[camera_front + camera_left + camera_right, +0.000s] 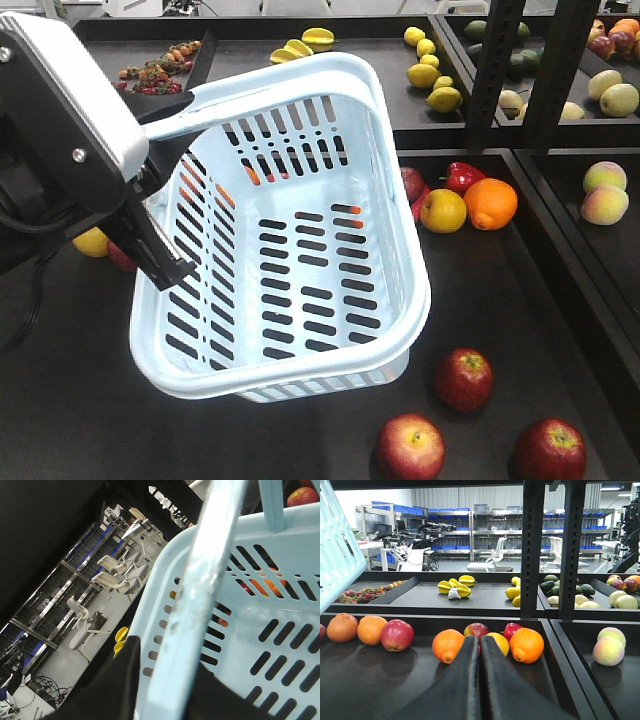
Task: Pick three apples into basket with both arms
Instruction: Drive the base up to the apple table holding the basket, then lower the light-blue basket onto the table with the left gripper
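Observation:
The pale blue basket [404, 232] hangs tilted above the dark shelf, its open side facing the front camera and nothing inside it. My left gripper [160, 238] is shut on its handle. In the left wrist view the pale bar of the basket [210, 575] runs between the two black fingers of the left gripper [167, 661]. Three dark-red apples lie on the shelf in front of the basket: one [464, 379] nearest it, one [410, 447] at the front and one [550, 450] at the front right. The right gripper [480, 642] is shut and holds nothing, low over the shelf.
Past the right gripper lie oranges [447, 645], a yellow fruit, a red pepper [512, 629] and another red apple [397, 635]. A corner of the basket [335, 545] shows at upper left. Black uprights [500, 70] divide the shelves. Lemons [430, 75] and peaches [605, 190] lie farther off.

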### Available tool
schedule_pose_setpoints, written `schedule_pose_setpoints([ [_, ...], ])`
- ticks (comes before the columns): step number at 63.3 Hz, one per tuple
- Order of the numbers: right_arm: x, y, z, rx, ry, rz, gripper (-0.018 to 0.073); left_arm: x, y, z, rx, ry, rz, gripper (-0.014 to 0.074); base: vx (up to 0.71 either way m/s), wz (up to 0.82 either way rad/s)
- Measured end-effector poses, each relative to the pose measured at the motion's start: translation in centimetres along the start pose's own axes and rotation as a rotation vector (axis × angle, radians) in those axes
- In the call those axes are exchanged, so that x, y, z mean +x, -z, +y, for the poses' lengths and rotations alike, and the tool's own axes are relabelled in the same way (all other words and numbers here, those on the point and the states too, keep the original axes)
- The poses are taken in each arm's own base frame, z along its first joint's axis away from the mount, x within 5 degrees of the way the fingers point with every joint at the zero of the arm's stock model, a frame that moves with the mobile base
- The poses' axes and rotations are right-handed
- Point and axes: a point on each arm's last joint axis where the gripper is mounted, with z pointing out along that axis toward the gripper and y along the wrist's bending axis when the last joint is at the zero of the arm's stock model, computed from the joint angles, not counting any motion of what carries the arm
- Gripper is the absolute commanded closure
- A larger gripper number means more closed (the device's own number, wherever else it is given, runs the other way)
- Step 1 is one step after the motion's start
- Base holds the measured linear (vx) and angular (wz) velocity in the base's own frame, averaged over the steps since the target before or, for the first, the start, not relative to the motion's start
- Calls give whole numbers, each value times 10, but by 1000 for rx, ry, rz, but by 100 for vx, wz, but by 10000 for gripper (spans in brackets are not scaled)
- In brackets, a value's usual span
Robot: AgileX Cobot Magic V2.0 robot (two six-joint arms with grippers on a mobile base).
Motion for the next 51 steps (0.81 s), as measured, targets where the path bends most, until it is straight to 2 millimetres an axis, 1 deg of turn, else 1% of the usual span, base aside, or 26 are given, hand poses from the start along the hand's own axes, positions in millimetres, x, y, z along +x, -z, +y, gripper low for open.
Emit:
schedule_pose_setpoints([
  [40,0,0,0,0,0,0,568,0,0,0,-1,7,2,603,0,0],
  [51,0,0,0,0,0,0,568,11,-13,-3,-29,-24,69,603,0,0],
])
